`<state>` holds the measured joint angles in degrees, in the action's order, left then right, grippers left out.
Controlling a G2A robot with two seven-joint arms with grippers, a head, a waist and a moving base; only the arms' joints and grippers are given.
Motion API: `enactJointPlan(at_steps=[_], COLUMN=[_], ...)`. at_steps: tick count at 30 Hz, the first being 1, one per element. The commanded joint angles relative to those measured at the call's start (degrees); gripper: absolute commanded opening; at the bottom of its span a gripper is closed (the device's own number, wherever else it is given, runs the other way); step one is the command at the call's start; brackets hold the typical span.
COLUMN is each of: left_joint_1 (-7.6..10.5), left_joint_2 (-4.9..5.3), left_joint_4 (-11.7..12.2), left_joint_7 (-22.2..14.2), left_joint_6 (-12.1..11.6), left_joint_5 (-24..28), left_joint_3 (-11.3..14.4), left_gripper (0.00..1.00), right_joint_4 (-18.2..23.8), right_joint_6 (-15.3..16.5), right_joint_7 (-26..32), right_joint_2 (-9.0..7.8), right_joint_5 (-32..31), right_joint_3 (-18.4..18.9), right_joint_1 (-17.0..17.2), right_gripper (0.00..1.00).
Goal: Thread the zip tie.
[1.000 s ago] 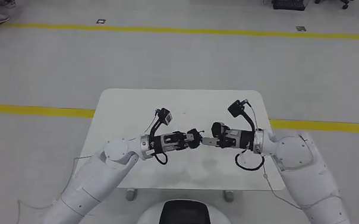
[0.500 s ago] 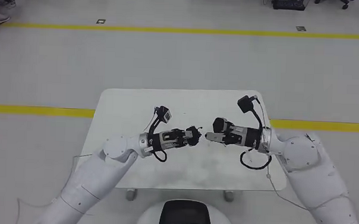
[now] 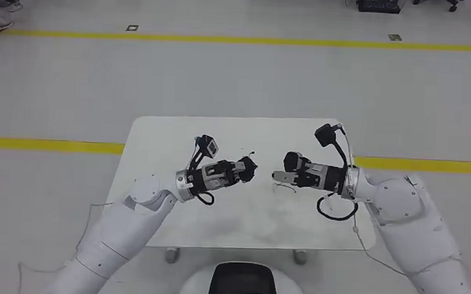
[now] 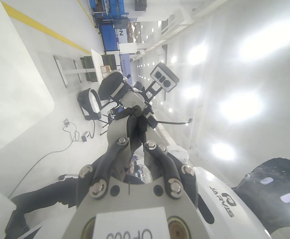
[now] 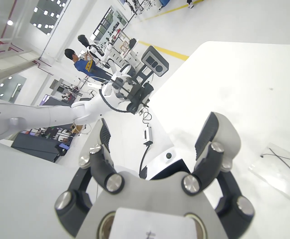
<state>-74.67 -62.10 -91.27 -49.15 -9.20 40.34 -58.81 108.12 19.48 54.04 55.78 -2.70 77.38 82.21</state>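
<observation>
Well, I see both arms held over the white table [image 3: 295,219], with their tips facing each other across a small gap. The left gripper [image 4: 137,120] has its fingers [image 4: 133,135] pressed tight together. They pinch the zip tie [image 4: 173,123], a thin black strip. In the left wrist view the strip sticks out sideways from the fingertips, and its free end has a small block on it. That end hangs in the air and touches nothing. From above I can only just make it out as a tiny dark line by the tip of the left gripper.

The right gripper [image 5: 158,129] has its fingers [image 5: 207,133] spread wide apart, and there is nothing between them. It is near the left gripper but does not touch it or the zip tie. In the right wrist view I can see the left gripper farther off, just past the table edge.
</observation>
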Motion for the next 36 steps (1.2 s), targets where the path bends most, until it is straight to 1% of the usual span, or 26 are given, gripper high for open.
enactJointPlan(at_steps=[1,3,6,9,12,16,19,23,26,30,33,35,36], left_joint_1=[-0.27,-0.42,-0.62,-0.65,-0.76,-0.96,-1.14,-1.35,-1.38,-1.25,-1.13,-0.86,-0.63], left_joint_2=[0.19,0.38,0.52,0.64,0.74,0.86,0.95,1.08,1.12,1.06,0.99,0.98,0.95], left_joint_4=[0.0,0.0,-0.3,-0.4,-0.8,-1.0,-1.2,-1.4,-1.4,-1.4,-1.3,-1.4,-1.8], left_joint_7=[-0.9,-1.6,-1.8,-1.8,-1.8,-2.0,-2.2,-2.2,-2.2,-2.2,-2.1,-2.1,-1.8], left_joint_6=[0.6,1.3,2.1,3.4,4.3,4.8,5.0,5.3,5.5,5.8,5.9,5.8,3.7], left_joint_5=[0.9,1.3,1.4,1.0,0.9,1.6,2.1,2.1,2.1,2.1,1.9,1.0,0.0], left_joint_3=[-0.8,-1.5,-1.8,-2.0,-2.2,-2.6,-3.0,-3.4,-3.5,-2.9,-2.4,-2.1,-2.3], left_gripper=[0.0,0.0,0.0,0.0,0.0,0.0,0.0,0.0,0.0,0.0,0.0,0.0,0.0], right_joint_4=[0.7,1.7,2.2,2.9,2.9,2.7,2.2,0.5,-0.5,-2.1,-1.9,-1.9,-1.9], right_joint_6=[0.0,0.0,0.0,0.0,0.0,0.0,0.0,0.0,0.0,0.0,0.0,0.0,0.0], right_joint_7=[0.4,1.1,1.0,-0.9,-4.8,-12.0,-17.4,-25.6,-30.2,-36.8,-39.2,-39.2,-39.2], right_joint_2=[-0.22,-0.49,-0.87,-1.28,-1.86,-3.04,-4.06,-6.2,-7.79,-10.25,-11.8,-11.8,-11.8], right_joint_5=[-0.1,-0.7,-2.5,-6.3,-9.4,-15.0,-17.6,-21.8,-23.7,-25.6,-25.7,-25.7,-25.7], right_joint_3=[0.7,1.1,1.3,0.6,-0.8,-3.9,-6.2,-10.4,-13.0,-16.9,-19.7,-19.7,-19.7], right_joint_1=[0.3,0.4,0.4,0.4,0.6,0.9,0.9,0.5,-0.1,-1.4,-2.6,-2.6,-2.6], right_gripper=[1.0,1.0,1.0,1.0,1.0,1.0,1.0,1.0,1.0,1.0,1.0,1.0,1.0])
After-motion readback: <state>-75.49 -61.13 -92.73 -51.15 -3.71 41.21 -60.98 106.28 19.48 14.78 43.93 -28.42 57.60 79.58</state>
